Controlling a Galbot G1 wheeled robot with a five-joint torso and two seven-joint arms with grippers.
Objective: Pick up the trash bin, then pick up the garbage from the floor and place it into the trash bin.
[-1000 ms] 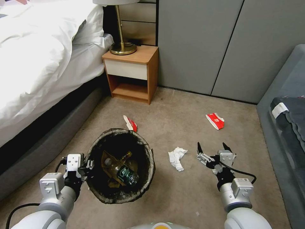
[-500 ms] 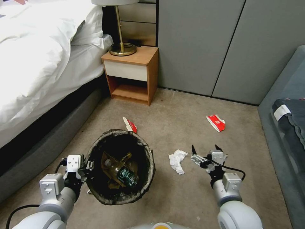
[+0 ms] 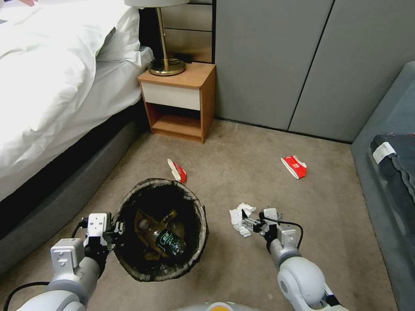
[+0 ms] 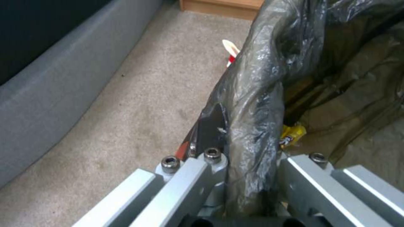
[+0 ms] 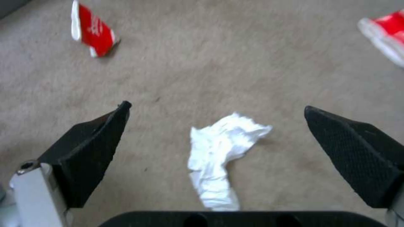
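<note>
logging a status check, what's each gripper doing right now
left gripper: shut on the trash bin rim and bag liner.
right gripper: open, jaws wide, hanging over the crumpled white tissue on the carpet.

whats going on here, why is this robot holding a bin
It is clearing litter off a bedroom floor. The left gripper is clamped on the bag-lined rim of the trash bin, which already holds a bottle and some brown paper. The right gripper is open, low over a crumpled white tissue lying between its fingers, not yet gripped. Two red-and-white cups lie on the carpet farther off.
</note>
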